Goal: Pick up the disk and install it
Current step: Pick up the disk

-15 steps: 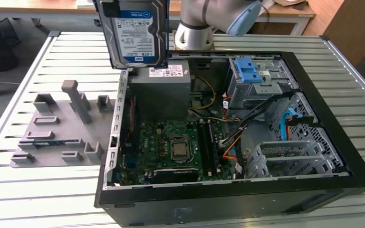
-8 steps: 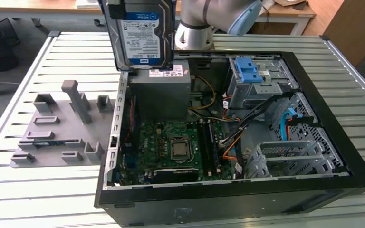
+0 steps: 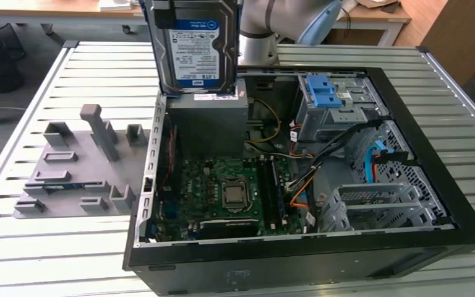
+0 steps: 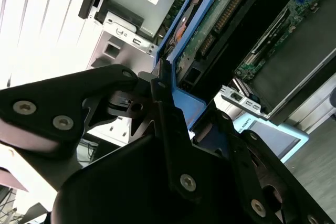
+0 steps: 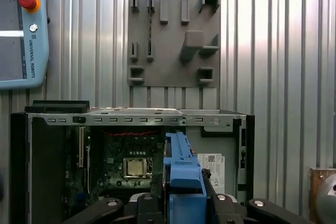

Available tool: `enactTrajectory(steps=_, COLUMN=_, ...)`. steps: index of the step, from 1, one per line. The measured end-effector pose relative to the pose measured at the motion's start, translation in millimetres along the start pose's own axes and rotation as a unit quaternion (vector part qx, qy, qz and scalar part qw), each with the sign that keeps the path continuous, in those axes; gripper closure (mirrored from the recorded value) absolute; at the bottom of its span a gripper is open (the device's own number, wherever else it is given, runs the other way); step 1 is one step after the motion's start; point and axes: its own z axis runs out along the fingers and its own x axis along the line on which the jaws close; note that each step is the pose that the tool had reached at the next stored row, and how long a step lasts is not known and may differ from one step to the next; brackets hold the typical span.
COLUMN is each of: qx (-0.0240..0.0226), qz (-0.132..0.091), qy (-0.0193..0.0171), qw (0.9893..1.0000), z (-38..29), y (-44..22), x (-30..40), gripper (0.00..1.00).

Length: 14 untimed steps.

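Over slatted table [image 3: 39, 260] and open case [image 3: 303, 263], disk [image 3: 195, 49] upright, pinched in the tool [image 5: 184, 200].

Exterior view oblique, wrist views perhaps overhead, all sharing case [image 3: 303, 257]

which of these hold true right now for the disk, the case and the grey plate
1. The gripper is shut on the blue frame of the disk. True.
2. The disk lies flat on the grey plate. False: it hangs upright over the case.
3. The case is open, with the motherboard showing. True.
4. The grey plate sits on the exterior view's right of the case. False: it is on the exterior view's left.
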Motion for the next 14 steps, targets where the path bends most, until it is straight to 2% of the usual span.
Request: enactTrajectory(steps=14, qx=0.0, qz=0.0, qy=0.0, qw=1.0, z=-0.3, y=-26.1, x=12.6, gripper=0.64)
